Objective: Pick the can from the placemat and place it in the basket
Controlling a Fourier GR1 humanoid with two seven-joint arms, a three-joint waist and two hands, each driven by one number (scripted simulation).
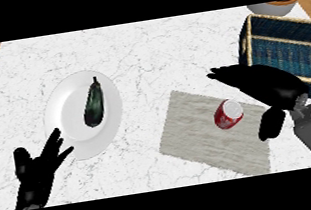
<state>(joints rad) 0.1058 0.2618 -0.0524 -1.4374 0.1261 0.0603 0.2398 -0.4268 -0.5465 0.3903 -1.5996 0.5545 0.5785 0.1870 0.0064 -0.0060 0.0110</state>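
The red can [228, 114] with its pale top lies on the grey placemat [201, 138], between the thumb and the fingers [232, 73] of the right hand [271, 87]. That hand is spread wide over the placemat's right part, fingers stretched out beyond the can and thumb [269, 124] hanging on the can's near side; neither touches the can, so the hand is open and holds nothing. Just behind the right hand's back stands the blue woven basket [261, 40] with its tan rim, at the right edge of the white marble table [158, 51]. A pale bowl-like thing with an orange inside [275, 6] shows partly beyond the basket, at the top edge.

The left hand [34, 175] rests open at the lower left, fingers up and relaxed. Just beyond its fingertips lies a white plate [65, 103] carrying a dark green eggplant [94, 106], placed lengthwise on it. The plate is well apart from the placemat, to the left of the right hand's fingers.
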